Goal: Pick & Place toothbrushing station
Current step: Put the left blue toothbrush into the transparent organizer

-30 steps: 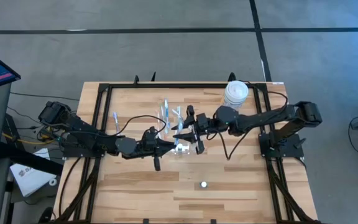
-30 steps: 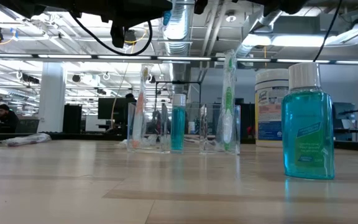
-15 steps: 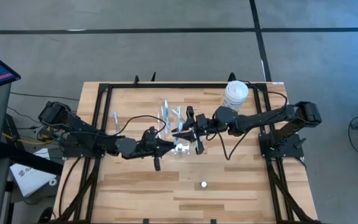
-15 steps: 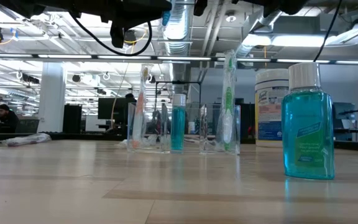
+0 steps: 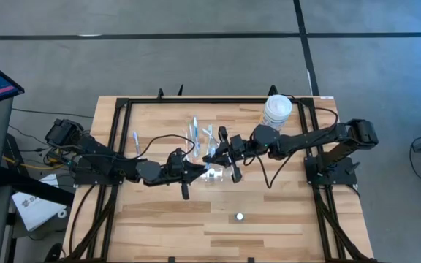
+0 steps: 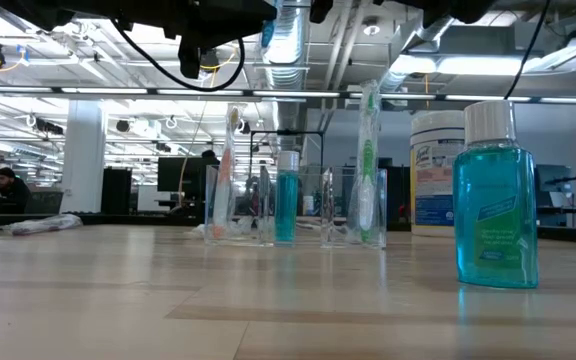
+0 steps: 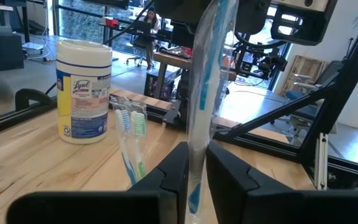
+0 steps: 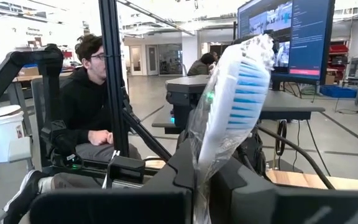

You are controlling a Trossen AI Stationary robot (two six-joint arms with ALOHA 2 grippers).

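When you check this moment from above, find both arms meeting over the middle of the table (image 5: 283,219), the left arm reaching in from the left and the right arm from the right.

1. Right pincer (image 5: 212,155): it hangs above the table centre, closed tight on a wrapped toothbrush (image 8: 232,93). In the right wrist view, the white head with blue bristles stands up between its two dark fingers (image 8: 182,158), inside a clear wrapper.
2. Left pincer (image 5: 198,169): it sits just left of and nearer than the right pincer, almost touching it. The same wrapped toothbrush passes through it, handle upright. You cannot tell whether this pincer presses on the wrapper or stands just off it.
3. Remaining task items: in the low view, clear holders (image 6: 238,205) stand mid-table. An orange toothbrush (image 6: 232,165), a clear tube with blue contents (image 6: 287,195) and a green toothbrush (image 6: 368,150) stand upright there. From above, further toothbrushes (image 5: 194,131) lie just beyond the pincers, and one toothbrush (image 5: 136,142) lies apart to the left.
4. Other items: a white wipes tub (image 5: 277,111) stands at the far right corner. A blue mouthwash bottle (image 6: 496,200) with a white cap stands near the front, right of centre.
5. Surroundings: a seated person (image 8: 86,93) in dark clothing shows beyond the table in the right wrist view.
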